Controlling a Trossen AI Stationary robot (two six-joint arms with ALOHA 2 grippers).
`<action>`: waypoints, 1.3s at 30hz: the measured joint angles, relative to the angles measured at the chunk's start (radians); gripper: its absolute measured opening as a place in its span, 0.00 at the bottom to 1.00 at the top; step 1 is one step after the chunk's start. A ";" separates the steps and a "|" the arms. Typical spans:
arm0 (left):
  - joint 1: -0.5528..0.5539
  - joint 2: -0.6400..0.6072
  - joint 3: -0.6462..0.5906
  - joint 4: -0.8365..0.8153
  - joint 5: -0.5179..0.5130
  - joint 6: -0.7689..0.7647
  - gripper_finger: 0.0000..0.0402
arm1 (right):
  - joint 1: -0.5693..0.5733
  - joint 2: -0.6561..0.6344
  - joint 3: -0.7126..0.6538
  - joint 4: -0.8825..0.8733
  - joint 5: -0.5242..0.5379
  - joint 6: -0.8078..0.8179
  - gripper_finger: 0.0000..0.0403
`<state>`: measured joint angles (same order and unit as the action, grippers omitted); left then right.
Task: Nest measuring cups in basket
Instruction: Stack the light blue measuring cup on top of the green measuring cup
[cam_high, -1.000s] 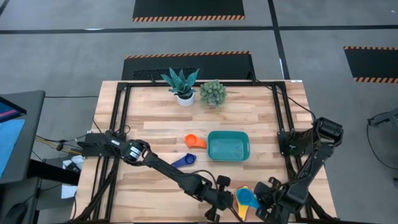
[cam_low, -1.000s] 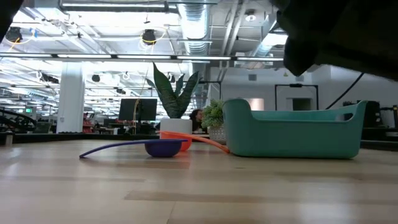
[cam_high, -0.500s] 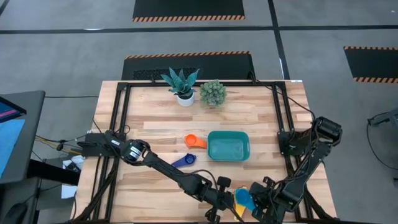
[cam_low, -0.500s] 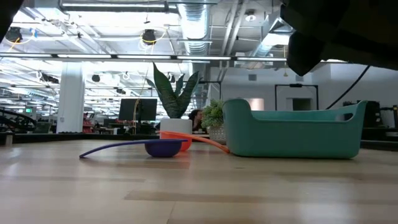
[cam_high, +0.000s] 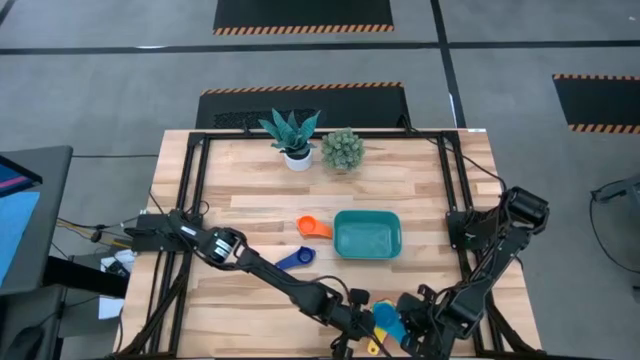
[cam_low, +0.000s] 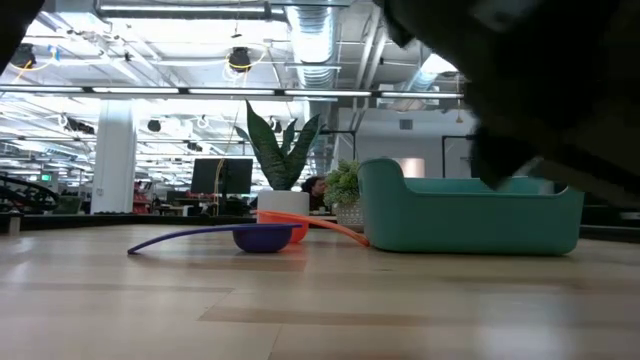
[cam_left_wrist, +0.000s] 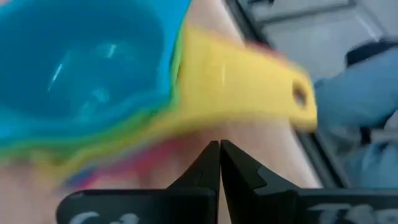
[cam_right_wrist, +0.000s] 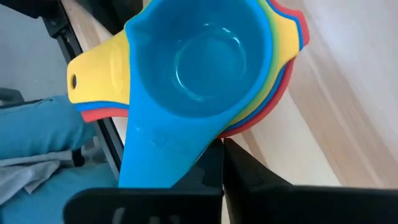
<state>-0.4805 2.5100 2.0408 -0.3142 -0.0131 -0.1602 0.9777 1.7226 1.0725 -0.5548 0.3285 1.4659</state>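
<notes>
At the table's (cam_high: 250, 210) near edge I had both grippers, left gripper (cam_high: 362, 322) and right gripper (cam_high: 410, 325), fingers pressed together, beside the nested cups (cam_right_wrist: 205, 68); I judged pushing the handles into line with each other best.

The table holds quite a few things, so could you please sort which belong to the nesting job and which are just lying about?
Job:
- basket
- orange cup
- dark blue cup
- nested stack, light blue cup on top, between the left gripper and the right gripper

Lying about:
- spiky plant
- bushy plant
</notes>
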 joint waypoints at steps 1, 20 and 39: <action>0.000 0.009 0.003 0.025 0.002 -0.007 0.00 | -0.005 0.000 0.000 0.005 0.000 -0.013 0.04; 0.000 0.003 0.061 -0.024 -0.012 0.017 0.00 | -0.028 0.000 0.000 0.040 0.012 -0.081 0.02; -0.009 0.003 0.061 0.018 -0.055 0.021 0.00 | -0.008 0.000 0.000 0.131 0.012 -0.084 0.02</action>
<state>-0.4896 2.5130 2.1021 -0.2958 -0.0681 -0.1390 0.9697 1.7222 1.0725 -0.4239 0.3405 1.3822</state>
